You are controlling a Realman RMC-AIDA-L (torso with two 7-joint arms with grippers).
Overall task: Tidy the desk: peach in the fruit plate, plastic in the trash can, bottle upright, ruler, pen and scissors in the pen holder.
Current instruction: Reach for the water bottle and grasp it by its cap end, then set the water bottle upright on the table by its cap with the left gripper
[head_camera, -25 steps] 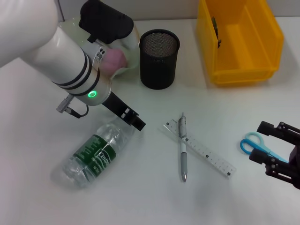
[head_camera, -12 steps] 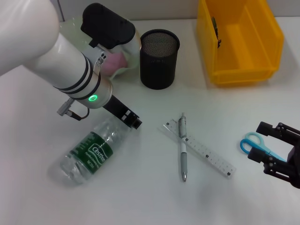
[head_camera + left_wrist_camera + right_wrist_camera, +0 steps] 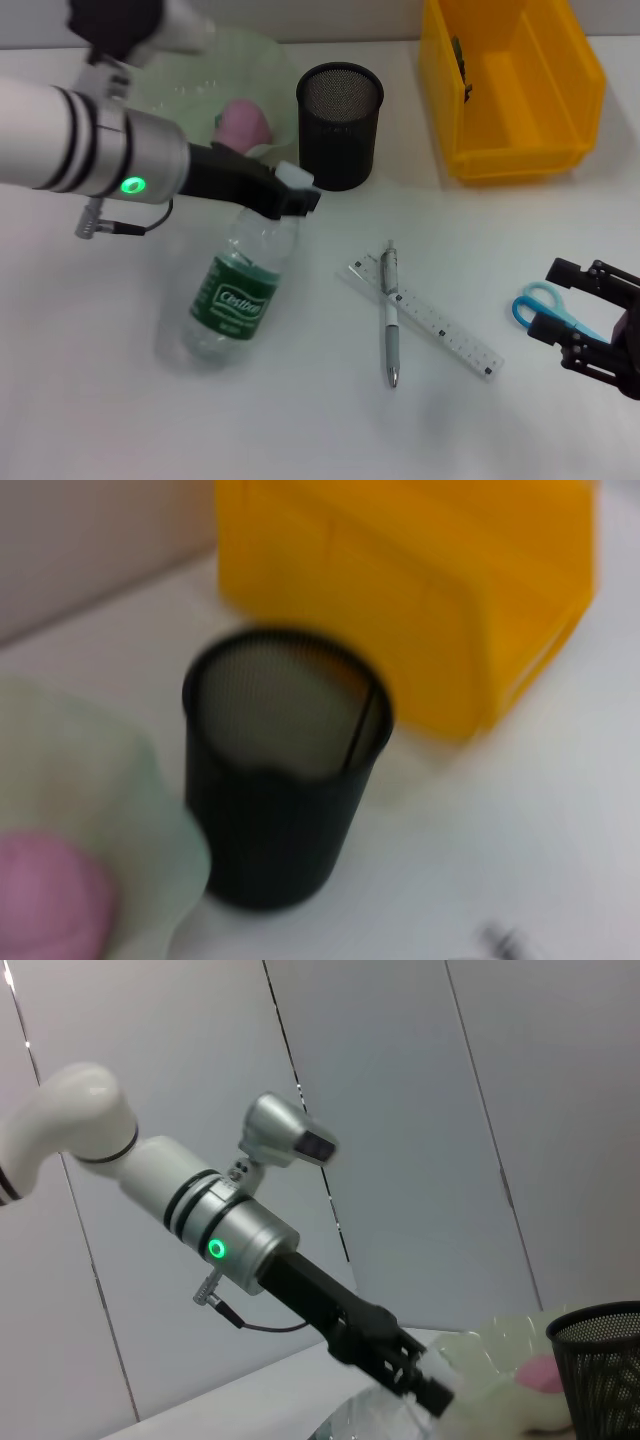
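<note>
While the left gripper [image 3: 293, 192] clamps the bottle [image 3: 238, 290] at its cap end, the bottle tilts off the desk [image 3: 300, 400], base low. Peach [image 3: 243, 124] sits in the fruit plate [image 3: 190, 80] beside the pen holder [image 3: 340, 125]. Pen [image 3: 390, 312] crosses ruler [image 3: 425, 317]. Right gripper [image 3: 590, 325] open, high over scissors [image 3: 545, 308].

Left arm [image 3: 60, 150]: white casing, black bands, silver wrist section with lit green indicator, thin dark cable loop, black gripper housing. Right gripper [image 3: 598, 325], near right: all black, angular.
</note>
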